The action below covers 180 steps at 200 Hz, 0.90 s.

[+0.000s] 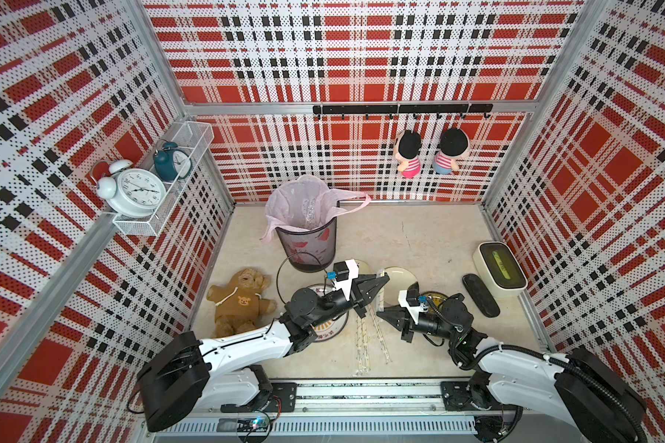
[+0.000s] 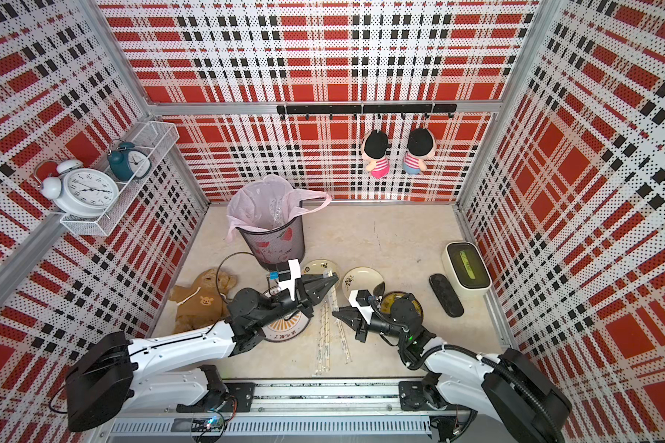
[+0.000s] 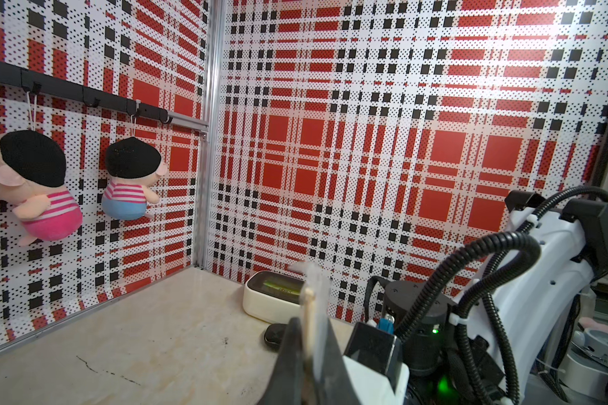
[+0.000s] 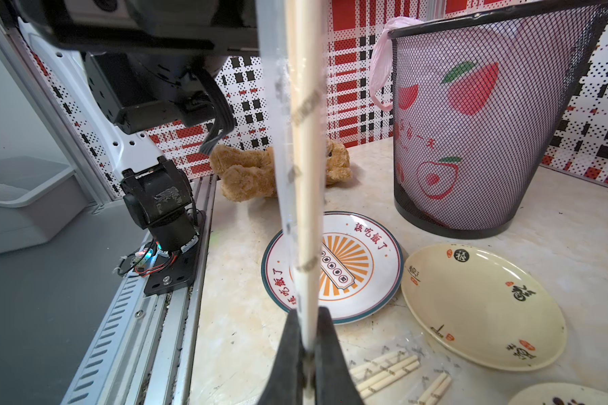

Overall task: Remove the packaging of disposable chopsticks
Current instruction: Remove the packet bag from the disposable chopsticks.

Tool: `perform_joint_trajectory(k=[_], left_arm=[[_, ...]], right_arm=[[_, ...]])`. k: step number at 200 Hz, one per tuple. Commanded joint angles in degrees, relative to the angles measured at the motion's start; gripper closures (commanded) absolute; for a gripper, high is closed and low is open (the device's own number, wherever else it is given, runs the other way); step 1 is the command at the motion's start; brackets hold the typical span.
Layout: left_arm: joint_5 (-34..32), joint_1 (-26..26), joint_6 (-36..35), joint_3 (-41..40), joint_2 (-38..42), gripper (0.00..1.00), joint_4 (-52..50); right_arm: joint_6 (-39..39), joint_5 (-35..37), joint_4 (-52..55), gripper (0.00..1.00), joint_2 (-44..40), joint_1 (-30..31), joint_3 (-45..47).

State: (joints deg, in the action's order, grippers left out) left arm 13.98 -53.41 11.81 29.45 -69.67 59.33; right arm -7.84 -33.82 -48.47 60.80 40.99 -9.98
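One pair of disposable chopsticks (image 4: 304, 175), still inside its clear packaging (image 4: 278, 147), hangs above the table between my two grippers. My left gripper (image 1: 387, 280) is shut on its far end, where the wooden tip (image 3: 309, 308) and the sleeve stick out past the fingers. At the near end, my right gripper (image 1: 379, 313) is shut on the same pair. The wrapped pair (image 2: 331, 293) shows as a short pale strip in both top views. More wrapped pairs (image 1: 361, 345) (image 4: 386, 371) lie flat on the table in front of the grippers.
A black mesh bin (image 1: 308, 249) with a pink liner stands behind the left gripper. Plates lie around: a sunburst one (image 4: 362, 273), a cream one (image 1: 398, 284) and a dark yellow one (image 1: 434, 301). A teddy bear (image 1: 239, 303) lies left. A white box (image 1: 500, 272) and a black case (image 1: 480, 295) are right.
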Motion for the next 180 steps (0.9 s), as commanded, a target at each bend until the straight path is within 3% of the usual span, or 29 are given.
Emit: perform_joint_trajectory(k=[1, 180], left_arm=[[0.49, -0.12, 0.13, -2.63, -2.24, 0.94, -2.38], [2.66, 0.5, 2.86, -6.41, -11.12, 0.93, 2.54]], right_arm=[[1.24, -1.05, -3.81, 1.0, -3.21, -0.39, -4.24], [5.09, -0.33, 5.73, 1.0, -9.31, -0.36, -12.82]])
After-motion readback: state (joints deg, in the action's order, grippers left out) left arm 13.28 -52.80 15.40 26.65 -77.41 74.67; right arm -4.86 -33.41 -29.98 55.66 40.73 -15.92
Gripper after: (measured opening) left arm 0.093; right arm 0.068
